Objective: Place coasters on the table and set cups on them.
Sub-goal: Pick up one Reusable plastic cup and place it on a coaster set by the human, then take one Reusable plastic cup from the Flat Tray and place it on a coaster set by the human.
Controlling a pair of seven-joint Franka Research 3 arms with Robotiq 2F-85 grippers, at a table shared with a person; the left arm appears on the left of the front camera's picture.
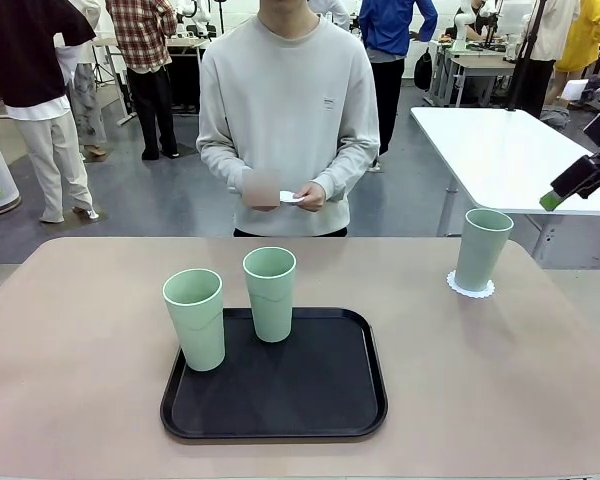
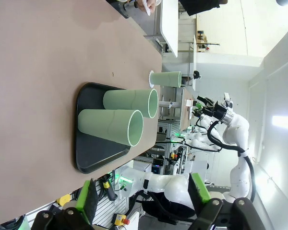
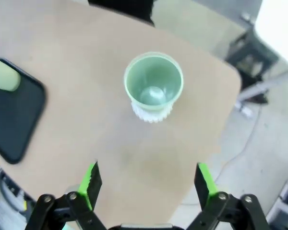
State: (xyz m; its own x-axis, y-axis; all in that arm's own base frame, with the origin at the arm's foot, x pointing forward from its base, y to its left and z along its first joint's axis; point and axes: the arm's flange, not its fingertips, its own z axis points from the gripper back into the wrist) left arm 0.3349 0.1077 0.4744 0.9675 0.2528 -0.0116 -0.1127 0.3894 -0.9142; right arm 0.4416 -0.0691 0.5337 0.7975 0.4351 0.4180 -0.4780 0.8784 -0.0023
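Surroundings first: black tray parked mid-table, close to the robot's edge. Across the far edge, a person standing with both hands together at the waist, one hand pinching a bit of thin white paper; cannot tell how many sheets. Further back on the right, a white table.

Now the count. Cups: three, all upright. Two on the tray: front-left cup by the tray's left side, back cup at its far edge, just beside each other, not touching. Third cup well apart from the tray, out on the right part of the table near the far edge, planted on a coaster with the lacy rim peeking out around the base. Coasters lying on the table: one.

Over to the arms. Right gripper hovering off to the right and short of that third cup, looking down into it at a slant, jaws spread wide, gripping nothing. Left gripper out at the left side, jaws likewise wide apart and empty, looking across the tabletop, with the two tray cups standing between it and the third cup beyond.
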